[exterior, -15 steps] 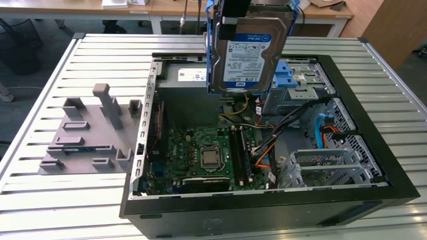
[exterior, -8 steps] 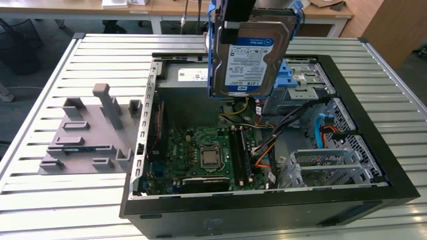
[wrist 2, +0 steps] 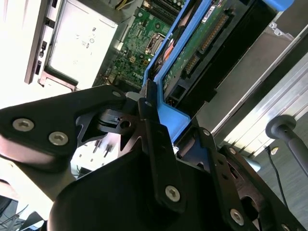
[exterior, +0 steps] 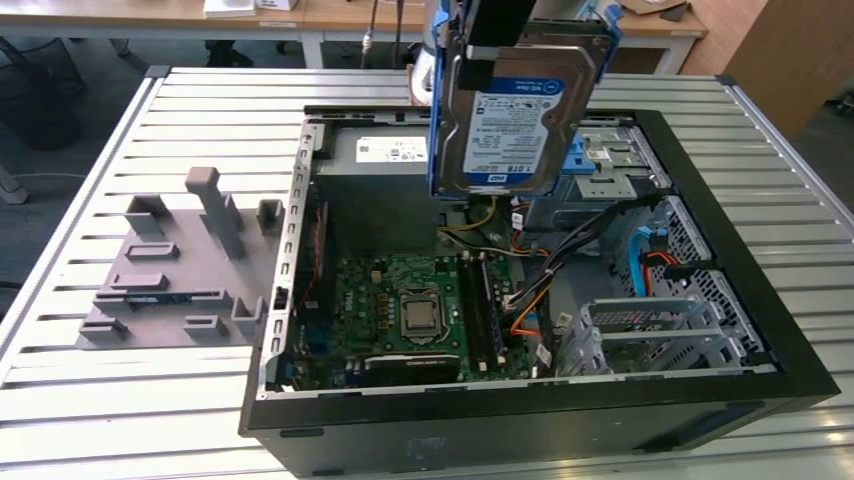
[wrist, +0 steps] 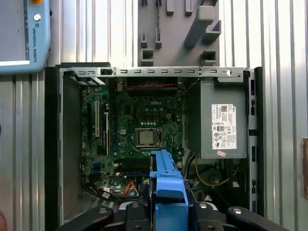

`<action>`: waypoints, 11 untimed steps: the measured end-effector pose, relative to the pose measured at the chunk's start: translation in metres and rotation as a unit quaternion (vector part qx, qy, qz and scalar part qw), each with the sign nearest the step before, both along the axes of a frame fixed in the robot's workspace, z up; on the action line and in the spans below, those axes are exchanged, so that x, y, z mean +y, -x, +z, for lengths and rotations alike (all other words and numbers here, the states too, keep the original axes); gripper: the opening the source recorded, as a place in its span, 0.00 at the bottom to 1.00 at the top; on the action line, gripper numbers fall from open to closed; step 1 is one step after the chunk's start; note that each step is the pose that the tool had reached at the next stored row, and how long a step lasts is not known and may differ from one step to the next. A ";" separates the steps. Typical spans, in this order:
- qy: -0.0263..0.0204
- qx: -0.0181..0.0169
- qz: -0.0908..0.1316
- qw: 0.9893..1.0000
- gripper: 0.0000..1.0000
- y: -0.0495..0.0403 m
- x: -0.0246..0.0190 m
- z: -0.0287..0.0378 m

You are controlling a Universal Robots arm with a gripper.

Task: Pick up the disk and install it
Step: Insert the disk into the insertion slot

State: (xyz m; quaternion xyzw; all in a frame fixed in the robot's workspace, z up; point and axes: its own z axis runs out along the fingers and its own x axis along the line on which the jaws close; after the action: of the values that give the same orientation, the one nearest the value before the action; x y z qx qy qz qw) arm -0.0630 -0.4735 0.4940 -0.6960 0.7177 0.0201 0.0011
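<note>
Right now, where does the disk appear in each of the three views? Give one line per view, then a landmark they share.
Exterior view: the disk hangs label-out above the open case.
Second wrist view: the disk edge-on, circuit side showing, clamped in the gripper.
First wrist view: its blue carrier edge, in front of the motherboard.
Shared landmark: the grey power supply with its white sticker.

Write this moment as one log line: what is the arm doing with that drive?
holding: disk | jaws: shut on disk | position: up over open computer case | installed: not yet
</note>
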 end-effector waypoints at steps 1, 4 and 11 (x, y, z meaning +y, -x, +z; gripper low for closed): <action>0.000 0.000 0.000 1.000 0.36 0.0000 -0.0016 -0.0001; 0.000 0.000 0.000 1.000 0.36 0.0000 -0.0072 -0.0007; 0.000 0.000 0.000 1.000 0.36 -0.0008 -0.0188 -0.0015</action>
State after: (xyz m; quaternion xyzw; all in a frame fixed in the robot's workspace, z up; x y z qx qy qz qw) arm -0.0622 -0.4924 0.4926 -0.6958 0.7180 0.0201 0.0012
